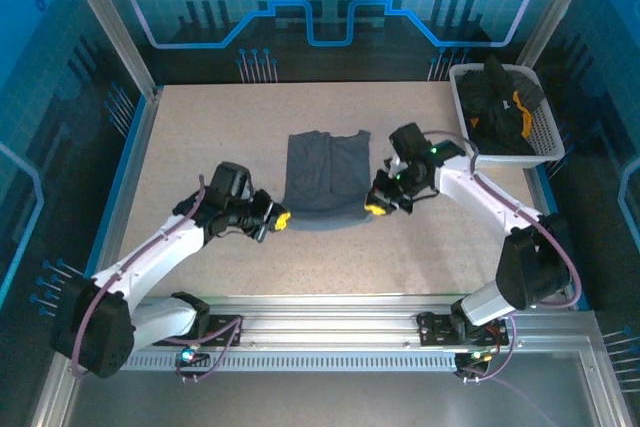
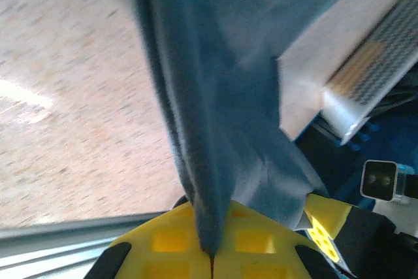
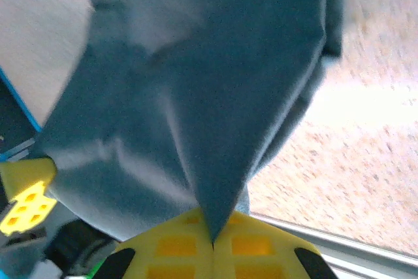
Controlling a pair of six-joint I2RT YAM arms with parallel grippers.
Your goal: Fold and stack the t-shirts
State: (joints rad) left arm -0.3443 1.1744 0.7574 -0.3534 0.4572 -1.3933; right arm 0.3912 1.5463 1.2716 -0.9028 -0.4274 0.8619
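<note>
Left gripper (image 1: 278, 217): clamping shut on the near left corner of the slate-grey t-shirt (image 1: 325, 182), pinching a fold of the cloth between its yellow fingers (image 2: 176, 243). Reaching in from the left side of the table (image 1: 200, 137), fingertips pointing toward the shirt's near edge.

Right gripper (image 1: 375, 209): likewise clenching on the near right corner of the same shirt, squeezing a pointed tuck of fabric between two yellow pads (image 3: 255, 246). Coming in from the right, facing the other gripper across the cloth.

Holding the near edge between the two grippers, bowing it into a shallow arc from one to the other. Lying on the middle of the table, with what looks like the collar end farthest from the arm bases, appearing folded narrow, the far part resting flat on the speckled surface. Spreading away from the fingers in both wrist views as loose, creased, blurred cloth, with bare tabletop showing beside it.

Sitting at the far right corner of the table, well apart from the grey shirt: a white mesh basket (image 1: 545, 137), holding the black t-shirts (image 1: 490, 97) in a crumpled heap, one of them showing an orange-yellow patch (image 1: 518, 107).
</note>
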